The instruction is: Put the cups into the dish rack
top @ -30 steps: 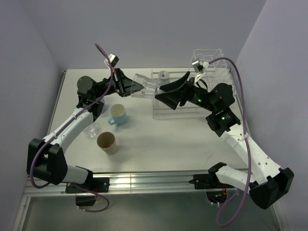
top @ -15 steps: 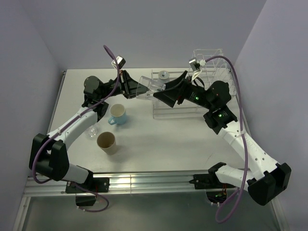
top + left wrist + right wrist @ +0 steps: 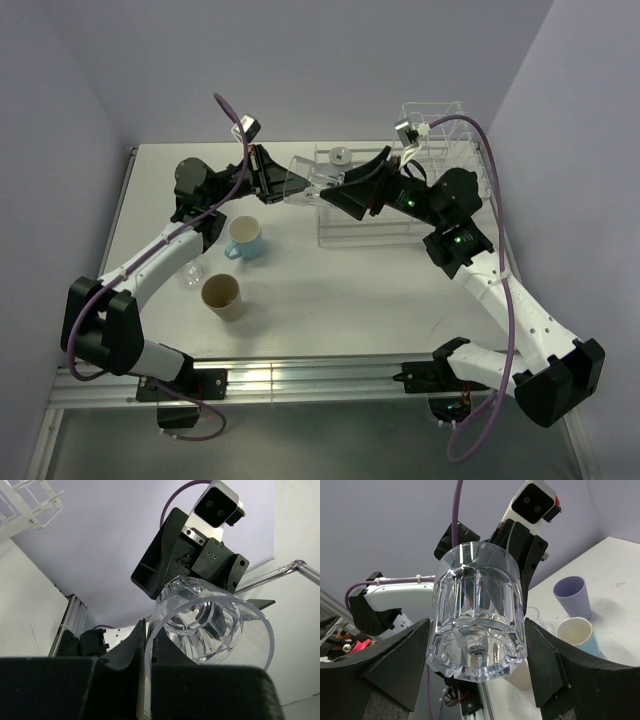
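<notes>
**Clear glass [image 3: 305,180] held between both arms**

My left gripper [image 3: 148,635] is pinched on the glass's rim wall and holds it sideways in the air, base offered rightward. My right gripper [image 3: 476,630] brackets that base, but I cannot tell whether it grips. I judge this a handover, since the dish rack [image 3: 440,110] stands on the right arm's side.

Bare tabletop [image 3: 340,290] lies between the blue mug [image 3: 244,238], tan cup [image 3: 222,296] and dish rack [image 3: 350,228].
</notes>
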